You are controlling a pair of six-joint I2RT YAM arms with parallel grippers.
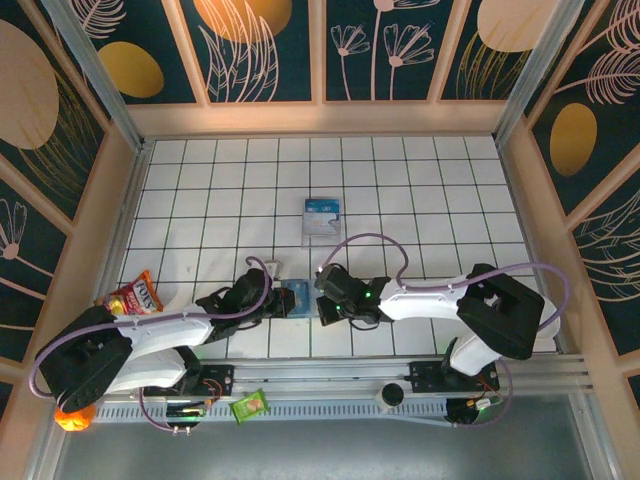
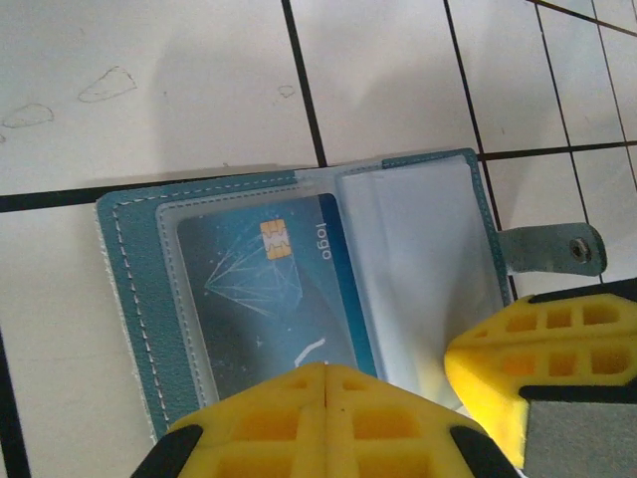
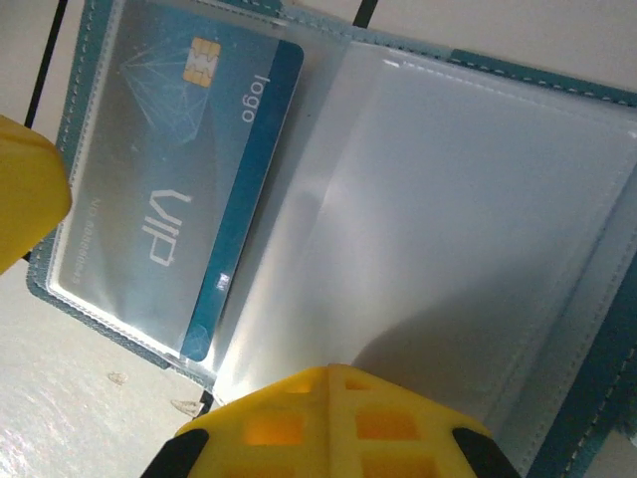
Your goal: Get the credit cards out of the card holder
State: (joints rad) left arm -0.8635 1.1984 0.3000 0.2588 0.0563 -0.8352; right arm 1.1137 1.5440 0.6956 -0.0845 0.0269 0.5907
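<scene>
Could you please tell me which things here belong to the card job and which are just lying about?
Job: card holder, the blue card in its sleeve, left gripper, right gripper.
Lying about: clear plastic case, snack bag, green packet, orange object.
</scene>
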